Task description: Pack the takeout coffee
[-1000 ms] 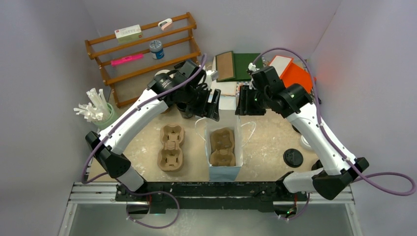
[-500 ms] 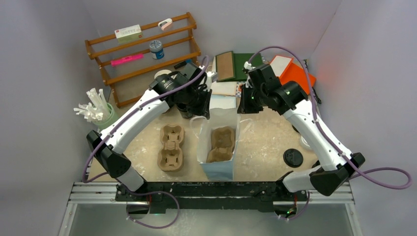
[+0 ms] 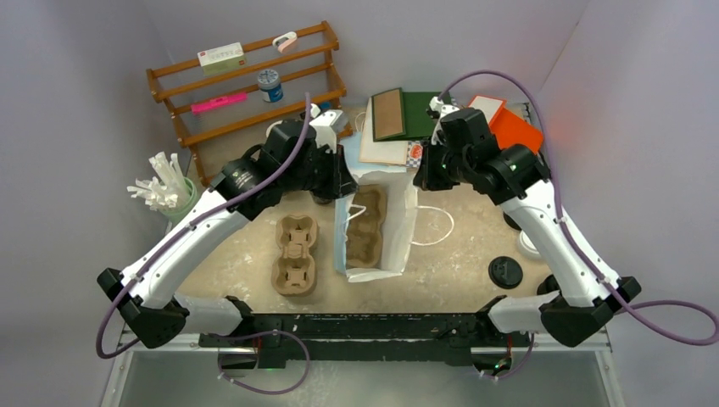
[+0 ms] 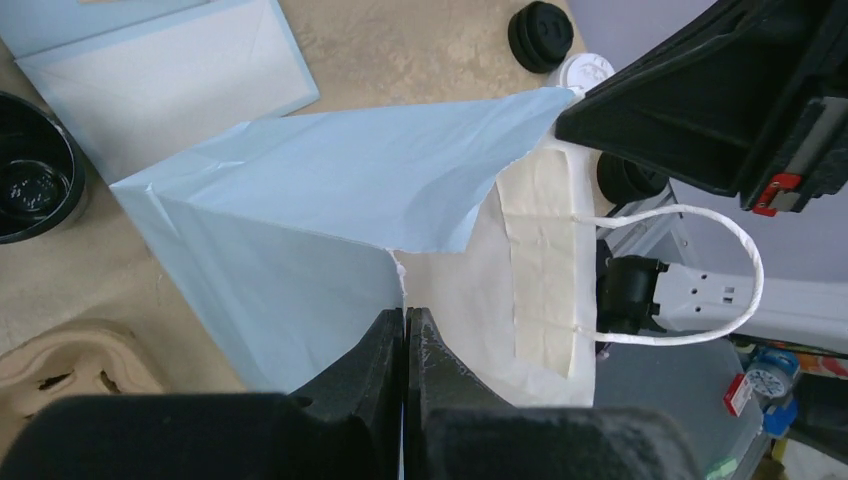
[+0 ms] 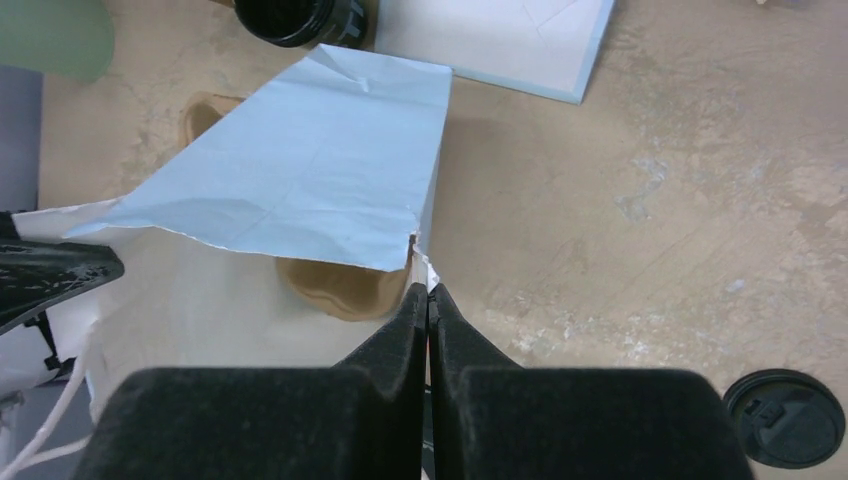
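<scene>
A light blue paper bag [image 3: 398, 222] with white handles leans in the middle of the table. A brown cup carrier [image 3: 366, 225] lies inside it. My left gripper [image 3: 341, 181] is shut on the bag's left rim, and the pinch shows in the left wrist view [image 4: 405, 316] against the bag [image 4: 330, 190]. My right gripper [image 3: 421, 180] is shut on the right rim, seen close in the right wrist view [image 5: 428, 291] on the bag [image 5: 310, 170]. A white lid lies at the right, partly hidden behind my right arm. It shows past the bag.
A second cup carrier [image 3: 295, 253] lies left of the bag. A black lid [image 3: 506, 271] lies at the right. A black-looking cup [image 4: 30, 170] stands by the bag's far left. Wooden rack [image 3: 246, 93], straws in a green cup [image 3: 165, 191] and flat bags [image 3: 403, 114] line the back.
Both grippers closed on the bag's rim. The bag went from standing upright to leaning, its mouth drawn toward the back. The left arm's lower links swung out to the left.
</scene>
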You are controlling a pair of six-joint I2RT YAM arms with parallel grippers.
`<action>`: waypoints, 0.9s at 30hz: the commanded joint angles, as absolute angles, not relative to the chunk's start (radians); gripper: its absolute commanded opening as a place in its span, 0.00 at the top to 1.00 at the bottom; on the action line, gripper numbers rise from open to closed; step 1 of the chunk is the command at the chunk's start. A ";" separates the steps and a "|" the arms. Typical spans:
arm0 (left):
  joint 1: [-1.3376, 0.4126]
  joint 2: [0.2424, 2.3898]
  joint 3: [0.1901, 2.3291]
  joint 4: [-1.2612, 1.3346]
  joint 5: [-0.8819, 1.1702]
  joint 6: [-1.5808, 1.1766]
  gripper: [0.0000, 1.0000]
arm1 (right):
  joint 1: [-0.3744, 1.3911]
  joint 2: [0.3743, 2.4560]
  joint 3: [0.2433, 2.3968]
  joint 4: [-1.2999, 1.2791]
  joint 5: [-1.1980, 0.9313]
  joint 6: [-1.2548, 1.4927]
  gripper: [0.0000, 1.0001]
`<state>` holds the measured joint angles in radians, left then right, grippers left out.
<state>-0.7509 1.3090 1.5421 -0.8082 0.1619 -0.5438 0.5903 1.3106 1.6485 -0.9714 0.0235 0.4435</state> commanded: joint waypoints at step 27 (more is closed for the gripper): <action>-0.641 1.396 1.532 -0.640 0.212 -0.972 1.00 | 0.595 1.510 1.938 -1.108 0.030 0.395 0.33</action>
